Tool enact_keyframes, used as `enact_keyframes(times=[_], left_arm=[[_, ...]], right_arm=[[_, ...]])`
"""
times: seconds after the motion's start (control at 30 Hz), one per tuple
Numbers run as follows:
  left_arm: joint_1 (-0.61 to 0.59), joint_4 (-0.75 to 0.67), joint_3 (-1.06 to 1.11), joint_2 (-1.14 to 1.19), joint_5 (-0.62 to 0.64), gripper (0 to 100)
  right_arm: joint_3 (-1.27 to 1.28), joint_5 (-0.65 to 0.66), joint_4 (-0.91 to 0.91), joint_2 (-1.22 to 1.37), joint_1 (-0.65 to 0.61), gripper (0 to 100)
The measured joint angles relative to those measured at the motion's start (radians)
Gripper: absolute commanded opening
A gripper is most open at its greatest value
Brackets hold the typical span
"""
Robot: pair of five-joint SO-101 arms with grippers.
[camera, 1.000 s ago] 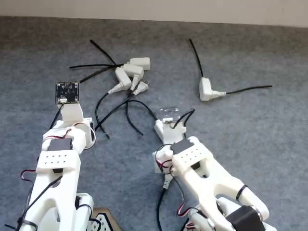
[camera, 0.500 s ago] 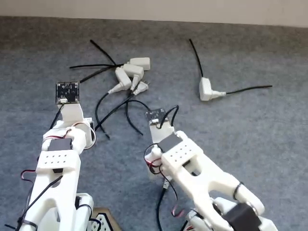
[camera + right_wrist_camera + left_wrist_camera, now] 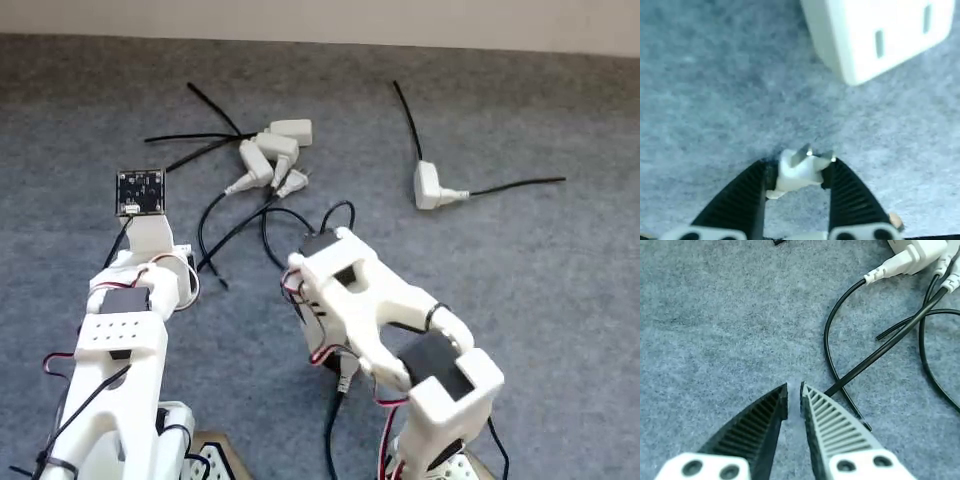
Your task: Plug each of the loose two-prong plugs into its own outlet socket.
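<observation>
1. Fingers of the right gripper (image 3: 799,167) are clamped on a small white two-prong plug (image 3: 801,161), its prongs pointing ahead over the grey felt bench (image 3: 700,80). A white outlet block with two slots (image 3: 880,35) lies near ahead, with bare felt between it and the prongs.
2. Left gripper (image 3: 794,390) fingers are all but closed, with a thin slit between the tips, and hold nothing. Bare felt lies ahead, and thin black cords (image 3: 832,355) cross just beside one finger.
3. An open strip of bench runs between the arms, and a wider stretch lies beyond the right arm (image 3: 370,300).
4. Farther off, a cluster of white plugs and blocks (image 3: 270,150) is tangled with cords. A separate white block (image 3: 428,186) sits well apart to its right.
5. Open felt reaches the bench's far edge.
6. Since a second ago the right arm has swung leftward toward the cords and tipped forward. The left arm (image 3: 130,300), the cluster and the separate block lie as before.
</observation>
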Motion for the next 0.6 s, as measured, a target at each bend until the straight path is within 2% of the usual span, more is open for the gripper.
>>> enact_keyframes(times=[0.27,0.43,0.6], left_arm=[[0.0,0.0,0.0,0.0,0.0,6],[-0.069,-0.029,0.0,-0.017,0.006,7],[-0.17,-0.04,0.009,-0.074,0.066,7]], right_arm=[[-0.175,0.04,0.026,0.003,-0.011,0.6],[-0.33,0.04,0.023,0.003,-0.1,0.6],[-0.42,0.04,-0.15,0.005,-0.153,1.6]])
